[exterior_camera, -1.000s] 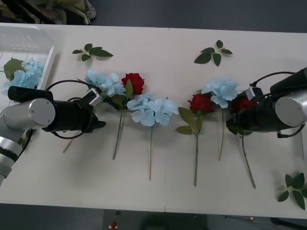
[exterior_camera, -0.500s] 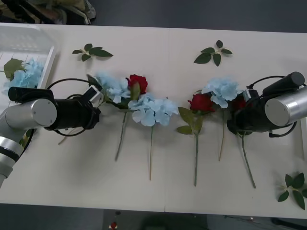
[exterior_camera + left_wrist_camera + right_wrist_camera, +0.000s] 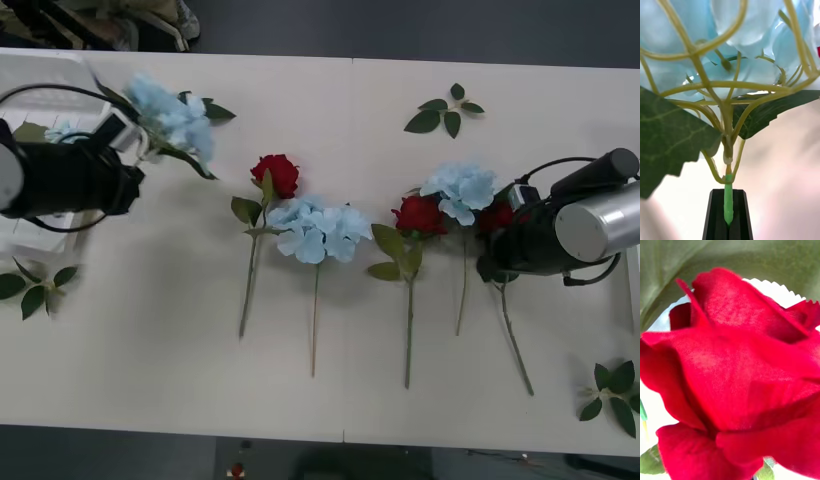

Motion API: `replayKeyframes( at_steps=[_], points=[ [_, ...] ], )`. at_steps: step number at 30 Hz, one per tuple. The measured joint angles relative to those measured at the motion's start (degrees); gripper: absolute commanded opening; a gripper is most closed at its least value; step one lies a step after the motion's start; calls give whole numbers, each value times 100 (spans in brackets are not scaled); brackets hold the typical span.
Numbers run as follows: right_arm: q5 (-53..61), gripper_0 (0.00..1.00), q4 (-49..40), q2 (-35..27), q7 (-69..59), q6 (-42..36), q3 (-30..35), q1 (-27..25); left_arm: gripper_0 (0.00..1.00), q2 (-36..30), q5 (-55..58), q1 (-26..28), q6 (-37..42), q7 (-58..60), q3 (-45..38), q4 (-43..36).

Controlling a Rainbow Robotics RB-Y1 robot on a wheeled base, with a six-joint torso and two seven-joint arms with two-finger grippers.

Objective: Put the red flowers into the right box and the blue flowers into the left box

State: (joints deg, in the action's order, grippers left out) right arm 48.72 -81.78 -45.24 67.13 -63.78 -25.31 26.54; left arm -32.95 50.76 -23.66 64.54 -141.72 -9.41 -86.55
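Left gripper [image 3: 728, 213] is clamped shut on the stem of a blue flower [image 3: 172, 112], fingers [image 3: 741, 217] pinched tight on the green stem base, nothing else between them. In the front view that flower is off the table [image 3: 330, 400], head up and angled toward the far right, just beside the white left box [image 3: 50, 75] at the table's far-left corner; part of another blue head [image 3: 62, 130] shows inside the box behind the arm. In the left wrist view the held head is seen from underneath: pale branching stalks, two dark green leaves [image 3: 670, 138] below the petals. Right gripper [image 3: 500, 235] is low at the right side of the table, on the bloom end of the rightmost red flower [image 3: 496, 217]; can't tell how its jaws stand, since the right wrist view is all rose petals [image 3: 737, 371] up close with a leaf behind. That rose's stem runs out from under the arm toward the near edge. Still lying on the table, left to right: a red flower [image 3: 277, 172] with its head touching a wide blue one [image 3: 318, 230], another red one [image 3: 419, 215] touching a blue head [image 3: 461, 190], stems all pointing to the near edge. Loose leaf sprigs at far centre-right [image 3: 443, 112], near-right corner [image 3: 612, 392], and left edge [image 3: 35, 290].
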Motion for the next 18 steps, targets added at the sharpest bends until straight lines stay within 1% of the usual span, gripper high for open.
replayKeyframes(
  at_steps=[4, 6, 8, 10, 13, 15, 18],
  points=[
    [180, 0, 2, -136, 0, -5, 14, 29, 0, -413, -871, -4, 701, 0, -747, -629],
    [385, 0, -4, -217, 1, -110, 125, 58, 0, -676, -1274, -5, 811, 0, -891, -811],
    [508, 0, -48, -283, 26, -470, 416, 82, 0, -940, -1565, -8, 814, 0, -942, -876],
    [509, 0, -159, -331, 189, -841, 827, 81, 0, -1118, -1792, -11, 811, 0, -943, -872],
    [509, 0, -390, -390, 984, -1492, 1653, 81, 0, -1186, -2318, -15, 692, 1, -944, -744],
    [508, 0, -516, -429, 1478, -1858, 2252, 81, 0, -1184, -2607, -15, 452, 11, -944, -509],
    [473, 0, -580, -545, 1653, -2360, 3055, 81, 0, -1181, -3125, -19, -90, 147, -943, 49]
  ],
)
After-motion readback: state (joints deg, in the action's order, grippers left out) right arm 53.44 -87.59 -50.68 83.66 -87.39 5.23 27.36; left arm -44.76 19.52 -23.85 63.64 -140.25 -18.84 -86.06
